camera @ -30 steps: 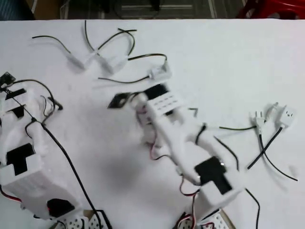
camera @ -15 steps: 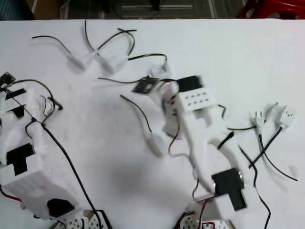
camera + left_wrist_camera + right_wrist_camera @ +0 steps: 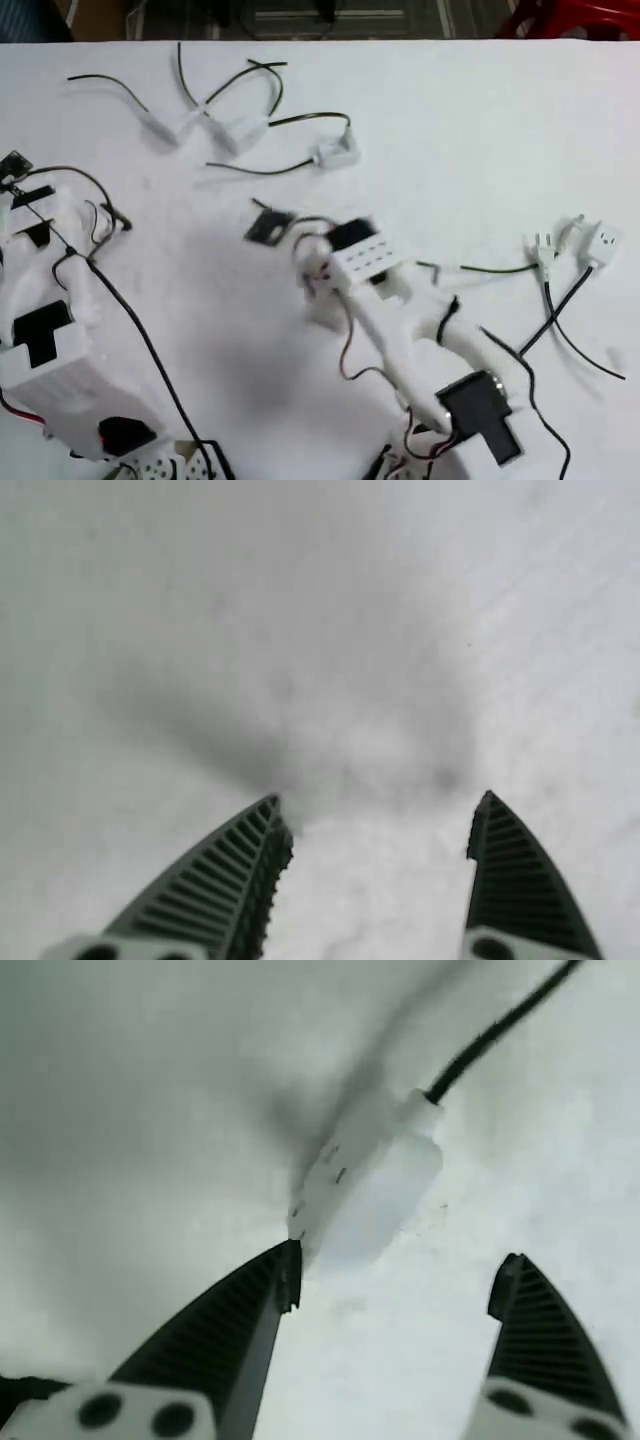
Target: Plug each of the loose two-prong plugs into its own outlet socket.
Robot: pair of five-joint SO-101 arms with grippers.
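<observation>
My right gripper is open and hangs low over the table. A white connector with a black cord lies just beyond its fingertips, nearer to one of them, and is not held. From above, the right arm reaches from the front edge to the table's middle, with that connector showing beside its head. My left gripper is open over bare white table, holding nothing. A two-prong plug and a white socket lie at the right. Another white socket lies behind the middle.
Two more white connectors with curling black cords lie at the back left. The left arm sits at the left edge with its cables. Crossed black cords trail from the right-hand plug and socket towards the front.
The right arm first swung back and right towards the back socket, uncovering the white connector and its cord. It has now come back left and forward over that connector. The left arm kept still.
</observation>
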